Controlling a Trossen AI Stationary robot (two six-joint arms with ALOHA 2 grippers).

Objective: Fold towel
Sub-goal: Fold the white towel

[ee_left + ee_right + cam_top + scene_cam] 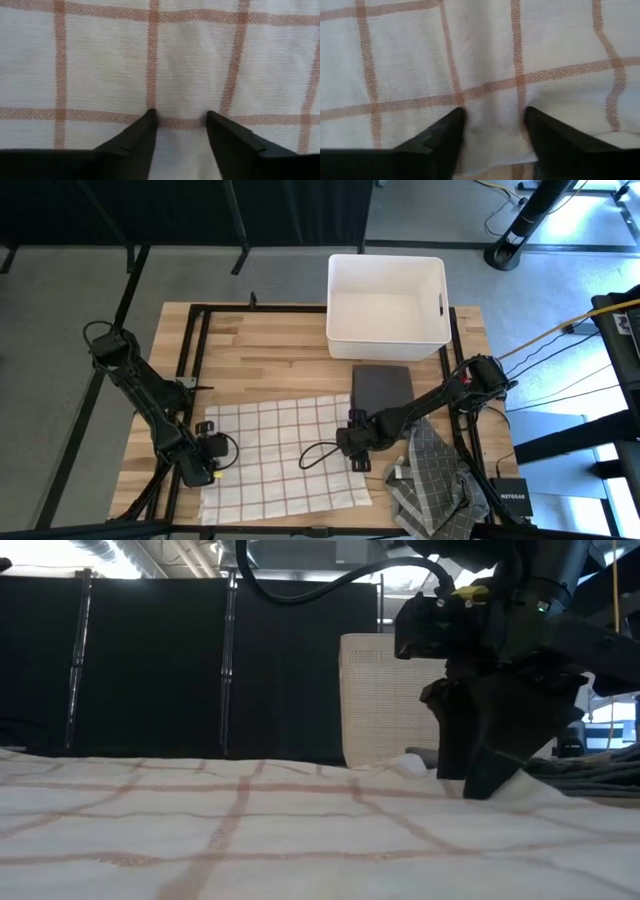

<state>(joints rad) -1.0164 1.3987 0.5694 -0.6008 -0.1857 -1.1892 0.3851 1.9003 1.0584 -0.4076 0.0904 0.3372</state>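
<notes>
A white towel [285,455] with thin red checks lies spread flat on the wooden table [270,345]. It fills both wrist views and the front of the low view. My left gripper [207,468] points down at the towel's left edge, near the table's front. Its fingers are open, with their tips on the cloth [181,117]. My right gripper [357,448] points down at the towel's right edge, also open [494,112]. The low view shows it standing on the towel [480,785]. My left gripper comes from above and sets both open fingertips [147,117] on the flat towel, on a red stripe [182,122] just inside its left edge. Nothing is pinched and the cloth lies on the table. My right gripper comes from above and rests its open fingertips [455,115] on the towel close to its right edge [490,162]. A strip of cloth lies between the fingers, flat on the table.
A white bin [387,305] stands at the table's far side. A folded dark grey cloth [382,387] lies just before it. A heap of grey checked cloths [430,475] lies right of the towel. A black frame [200,320] runs along the tabletop.
</notes>
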